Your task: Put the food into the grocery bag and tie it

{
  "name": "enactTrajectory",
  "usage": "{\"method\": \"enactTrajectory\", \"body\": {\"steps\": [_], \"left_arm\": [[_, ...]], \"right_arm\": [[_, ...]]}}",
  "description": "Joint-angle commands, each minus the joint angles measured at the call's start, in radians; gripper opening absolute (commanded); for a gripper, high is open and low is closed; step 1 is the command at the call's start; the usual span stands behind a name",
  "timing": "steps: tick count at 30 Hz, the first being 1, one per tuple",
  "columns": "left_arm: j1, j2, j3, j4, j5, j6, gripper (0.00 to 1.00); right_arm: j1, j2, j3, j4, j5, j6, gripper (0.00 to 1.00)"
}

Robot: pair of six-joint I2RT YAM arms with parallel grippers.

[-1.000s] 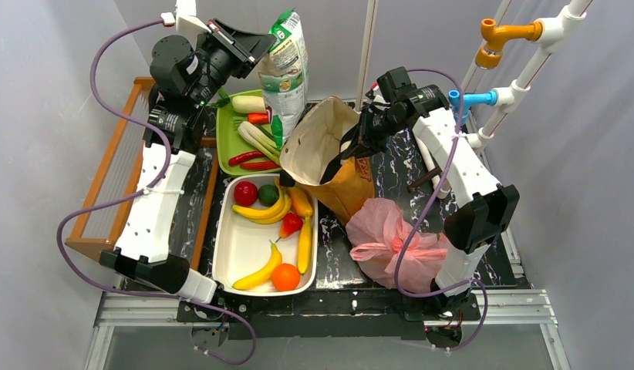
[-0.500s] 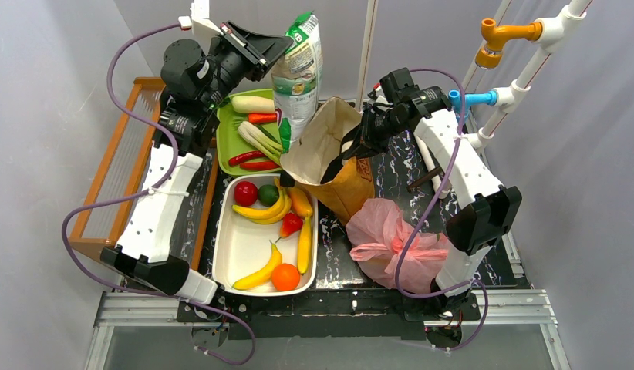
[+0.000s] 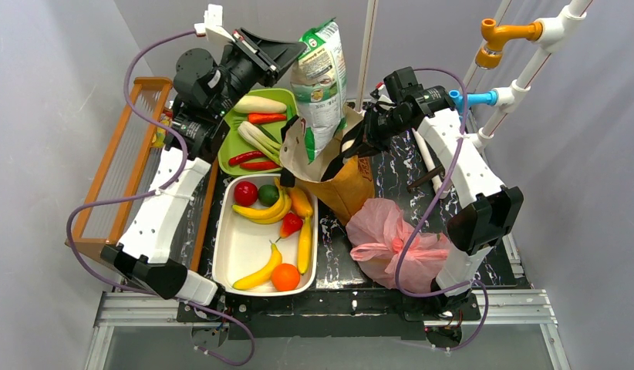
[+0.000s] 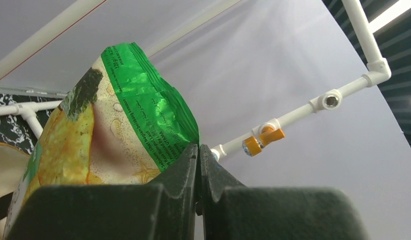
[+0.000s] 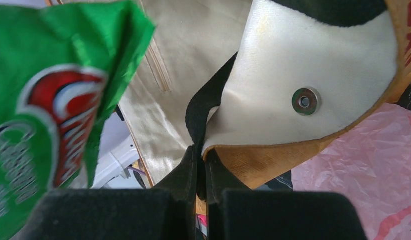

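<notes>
Travel over the last second belongs to the left arm: its left gripper (image 3: 297, 54), pinched tight on the top seam of the green-and-white crisp packet (image 3: 320, 73), has carried the packet from above the green tray (image 3: 226, 154) across to the right, and the packet's lower end now hangs at the mouth of the brown cloth bag (image 3: 341, 185). The right gripper (image 3: 359, 142) has not shifted; its fingers are closed on the cloth bag's rim by the black handle, holding the mouth open. For the task this looks like part of the work, since the packet is food being brought to the open cloth bag. The other food (image 3: 271, 212) lies untouched in the white tray (image 3: 227, 254) in front of the left arm: several yellow bananas (image 3: 260, 271), an orange (image 3: 285, 276), a red round fruit (image 3: 246, 193), a green one (image 3: 268, 194) and a small red piece among them. The pink plastic bag (image 3: 391, 239) lies crumpled on the table near the right arm's base, just beside the foot of the cloth bag; whether it holds anything I cannot tell, and no gripper is near it. The green tray holds a white radish (image 3: 258, 103), leeks (image 3: 258, 139), a carrot and red chillies. Judging by this, bagging the fruit has not begun.
</notes>
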Motion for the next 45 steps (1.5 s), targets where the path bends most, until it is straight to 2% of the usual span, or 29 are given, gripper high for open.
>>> {"method": "enactTrajectory", "body": {"steps": [1, 3, 7, 11, 16, 20, 25, 29, 33, 35, 37, 39, 44, 45], "left_arm": [[-0.011, -0.071, -0.163, 0.202, -0.031, 0.005, 0.0], [-0.013, -0.081, -0.229, 0.253, -0.049, 0.036, 0.0], [-0.018, -0.083, -0.378, 0.481, -0.102, 0.103, 0.0], [-0.032, -0.046, -0.469, 0.633, -0.135, 0.128, 0.0], [-0.122, -0.034, -0.518, 0.654, -0.162, 0.308, 0.0], [-0.191, -0.062, -0.617, 0.696, -0.212, 0.474, 0.0], [-0.231, -0.103, -0.774, 0.749, -0.285, 0.554, 0.0], [-0.24, -0.131, -0.858, 0.729, -0.345, 0.569, 0.01], [-0.24, -0.155, -0.905, 0.685, -0.417, 0.567, 0.09], [-0.24, -0.169, -0.903, 0.61, -0.477, 0.56, 0.11], [-0.24, -0.184, -0.891, 0.516, -0.547, 0.547, 0.19], [-0.241, -0.193, -0.875, 0.43, -0.578, 0.53, 0.22], [-0.241, -0.192, -0.814, 0.31, -0.532, 0.536, 0.41], [-0.24, -0.185, -0.741, 0.249, -0.486, 0.586, 0.42]], "right_arm": [[-0.017, -0.047, 0.021, 0.003, -0.046, -0.005, 0.01], [-0.018, -0.048, 0.024, 0.0, -0.057, -0.005, 0.01], [-0.019, -0.051, 0.028, -0.011, -0.077, -0.007, 0.01], [-0.025, -0.051, 0.033, -0.008, -0.111, 0.004, 0.01], [-0.042, -0.05, 0.044, -0.003, -0.148, 0.018, 0.01], [-0.06, -0.054, 0.044, 0.002, -0.178, 0.029, 0.01], [-0.08, -0.06, 0.045, 0.008, -0.21, 0.041, 0.01], [-0.092, -0.066, 0.034, 0.007, -0.23, 0.042, 0.01], [-0.098, -0.072, 0.019, 0.01, -0.241, 0.043, 0.01], [-0.099, -0.076, 0.019, 0.009, -0.245, 0.043, 0.01], [-0.101, -0.077, 0.018, 0.009, -0.25, 0.046, 0.01], [-0.1, -0.078, 0.021, 0.011, -0.257, 0.05, 0.01], [-0.101, -0.073, 0.019, 0.01, -0.267, 0.053, 0.01], [-0.101, -0.071, 0.016, 0.012, -0.266, 0.053, 0.01]]}}
